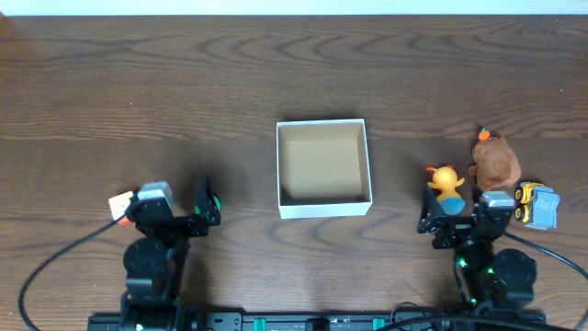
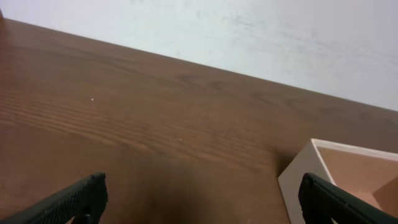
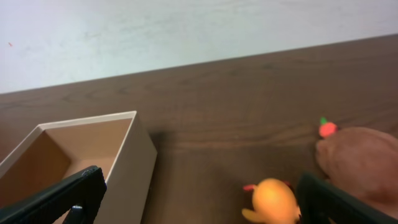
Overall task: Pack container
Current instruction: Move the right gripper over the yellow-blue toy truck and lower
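The container, a small square white box with a tan inside, stands empty at the table's middle; it also shows in the left wrist view and in the right wrist view. An orange toy bird, a brown plush toy and a yellow and blue toy truck lie right of it. My right gripper is open just in front of the orange bird. My left gripper is open and empty, left of the container.
A small white and orange object lies by my left gripper's wrist. The wooden table ends at a pale wall at the back.
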Controlling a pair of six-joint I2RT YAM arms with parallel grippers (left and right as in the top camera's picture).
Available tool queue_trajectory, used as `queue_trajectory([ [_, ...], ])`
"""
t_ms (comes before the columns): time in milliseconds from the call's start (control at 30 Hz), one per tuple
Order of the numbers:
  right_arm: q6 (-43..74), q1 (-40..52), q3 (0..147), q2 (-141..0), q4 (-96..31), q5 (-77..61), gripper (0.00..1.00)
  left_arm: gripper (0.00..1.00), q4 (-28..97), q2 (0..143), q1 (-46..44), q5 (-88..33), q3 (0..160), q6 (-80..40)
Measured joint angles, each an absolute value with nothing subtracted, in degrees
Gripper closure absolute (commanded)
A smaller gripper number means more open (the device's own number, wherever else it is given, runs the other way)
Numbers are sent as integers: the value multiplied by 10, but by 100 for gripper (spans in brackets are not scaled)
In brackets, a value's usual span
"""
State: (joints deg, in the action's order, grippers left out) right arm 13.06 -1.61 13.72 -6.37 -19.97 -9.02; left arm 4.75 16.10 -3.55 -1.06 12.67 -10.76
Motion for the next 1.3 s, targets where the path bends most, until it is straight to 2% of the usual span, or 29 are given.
queue_trajectory([
  [167,133,-16,230,-128,-299,-80,1,2,98,290,-36,-11,232,-108],
  [433,133,-17,384,-329,-466,-70,1,2,175,443,-36,-36,348,-110],
  [700,86,-45,591,-578,-625,-63,1,2,186,466,-36,-48,360,-110],
  [867,62,-52,671,-646,-652,-9,1,2,190,466,-36,-50,360,-110],
  [1067,39,-138,691,-695,-666,46,1,2,191,466,-36,-52,360,-110],
  [1300,-59,-268,692,-767,-677,43,1,2,191,466,-36,-53,360,-110],
])
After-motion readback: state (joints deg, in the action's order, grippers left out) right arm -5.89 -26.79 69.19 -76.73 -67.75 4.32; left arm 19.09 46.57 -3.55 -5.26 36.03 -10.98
